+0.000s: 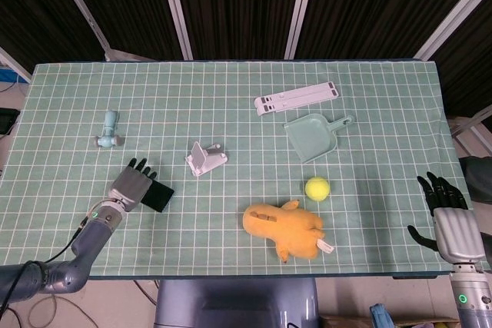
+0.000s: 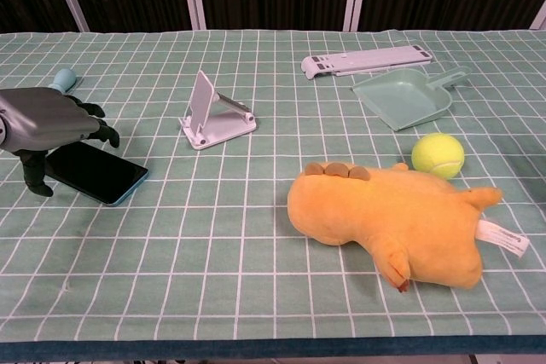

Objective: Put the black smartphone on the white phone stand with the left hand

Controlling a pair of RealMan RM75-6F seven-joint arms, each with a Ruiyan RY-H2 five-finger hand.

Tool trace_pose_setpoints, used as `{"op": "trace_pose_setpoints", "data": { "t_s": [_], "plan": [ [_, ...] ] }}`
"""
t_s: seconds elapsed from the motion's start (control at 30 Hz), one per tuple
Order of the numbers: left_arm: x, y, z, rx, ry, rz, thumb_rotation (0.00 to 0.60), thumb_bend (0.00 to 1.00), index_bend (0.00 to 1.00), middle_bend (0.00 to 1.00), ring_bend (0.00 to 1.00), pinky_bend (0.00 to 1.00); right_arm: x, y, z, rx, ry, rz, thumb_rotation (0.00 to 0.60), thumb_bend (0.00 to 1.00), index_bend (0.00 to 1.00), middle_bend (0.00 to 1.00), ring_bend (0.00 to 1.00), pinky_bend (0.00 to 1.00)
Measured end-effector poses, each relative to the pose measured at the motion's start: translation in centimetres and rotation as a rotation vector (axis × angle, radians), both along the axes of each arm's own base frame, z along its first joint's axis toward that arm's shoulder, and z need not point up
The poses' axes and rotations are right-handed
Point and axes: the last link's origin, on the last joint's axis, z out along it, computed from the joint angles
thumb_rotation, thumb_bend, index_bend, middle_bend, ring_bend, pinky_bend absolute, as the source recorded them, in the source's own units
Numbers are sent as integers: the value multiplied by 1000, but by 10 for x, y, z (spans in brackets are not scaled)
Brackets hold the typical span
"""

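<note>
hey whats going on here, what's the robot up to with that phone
The robot's left hand hovers over the flat black smartphone, which lies on the green checked tablecloth; its fingers are spread above the phone and it does not appear to grip it yet. The white folding phone stand sits empty a little to the phone's right. The right hand waits open at the table's right edge, holding nothing.

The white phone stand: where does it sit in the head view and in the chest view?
Head view: white phone stand left of centre, right of the left hand.
Chest view: upper left of centre, back plate tilted.
Shared landmark: the black smartphone, just to its left, partly under the left hand.
</note>
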Motion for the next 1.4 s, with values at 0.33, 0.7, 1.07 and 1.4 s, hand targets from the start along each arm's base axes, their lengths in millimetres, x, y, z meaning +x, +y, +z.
{"op": "trace_pose_setpoints", "data": {
  "t_s": [0.33, 0.7, 1.07, 1.4],
  "plan": [
    [1, 0, -7, -14, 12, 0, 600, 124, 224, 221, 26, 125, 0, 0, 0, -1, -2, 0, 600, 300, 6, 0, 0, 126],
    [-3, 0, -8, -2, 12, 7, 600, 187, 323, 328, 40, 140, -1, 0, 0, -2, -1, 0, 600, 299, 5, 0, 0, 126],
    [-7, -2, -11, 2, 8, 3, 600, 187, 313, 312, 45, 145, -1, 0, 0, -1, -3, 0, 600, 299, 6, 0, 0, 126],
    [-11, -4, -12, 8, 16, -12, 600, 325, 447, 472, 108, 178, -1, 0, 0, -1, -5, 0, 600, 299, 6, 0, 0, 126]
  ]
}}
